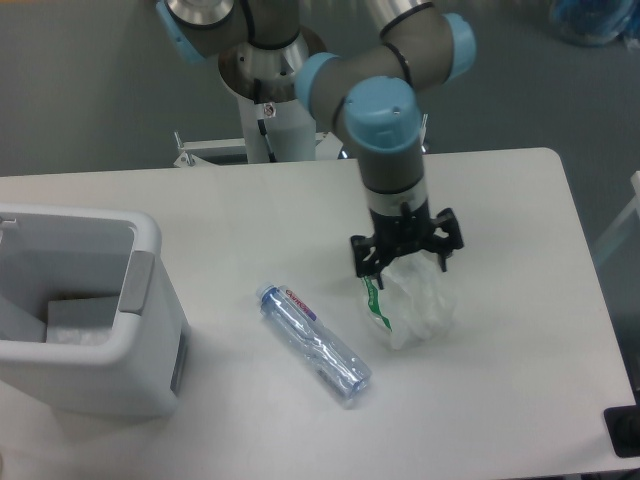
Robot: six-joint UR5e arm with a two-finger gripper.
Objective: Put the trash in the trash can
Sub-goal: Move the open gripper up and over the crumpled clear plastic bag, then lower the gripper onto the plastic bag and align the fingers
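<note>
Well above the wrapper [408, 305] with spread fingers, the gripper [405, 262] is still moving; bottle [315, 343] lies left of it, toward the trash can [150, 330].

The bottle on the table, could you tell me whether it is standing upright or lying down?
Lying down. The bottle rests on its side on the table, long axis running diagonally, between the trash can and the wrapper.

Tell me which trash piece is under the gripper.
The wrapper, crumpled clear plastic with a green strip. The open gripper hovers well above it. The bottle lies apart on the table, toward the bin.
</note>
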